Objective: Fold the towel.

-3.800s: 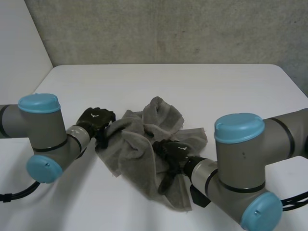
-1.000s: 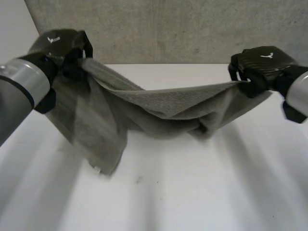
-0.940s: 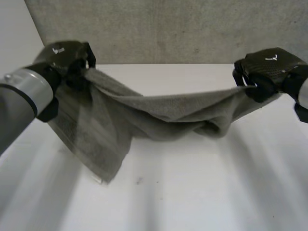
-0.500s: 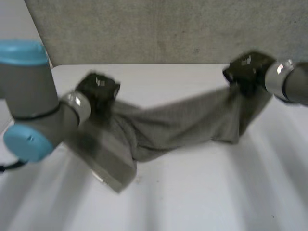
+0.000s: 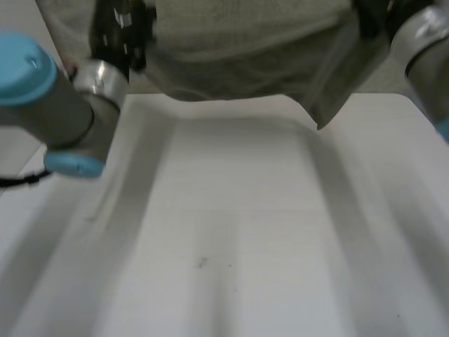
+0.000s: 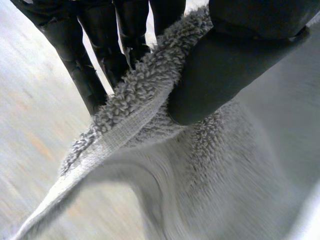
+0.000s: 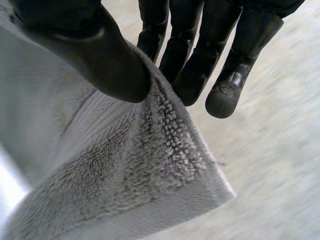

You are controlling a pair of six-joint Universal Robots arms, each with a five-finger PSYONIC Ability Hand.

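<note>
The grey towel [image 5: 245,49] hangs stretched between my two hands, lifted high over the white table [image 5: 238,232]. My left hand [image 5: 119,31] holds its left end; in the left wrist view the thumb [image 6: 225,75] presses the towel's hemmed edge [image 6: 140,115] against the fingers [image 6: 80,60]. My right hand [image 5: 375,21] holds the right end; in the right wrist view the thumb [image 7: 100,55] pinches the towel's corner [image 7: 165,155] against the fingers [image 7: 185,60]. The towel's lower edge sags in the middle and a corner hangs down on the right.
The left arm [image 5: 56,98] with its light-blue cap reaches over the table's left side. The right arm [image 5: 428,49] comes in at the far right. A grey wall [image 5: 77,70] stands behind the table.
Both hands have risen and moved away from me, lifting the towel off the table. It now hangs spread wide between them instead of drooping onto the surface.
</note>
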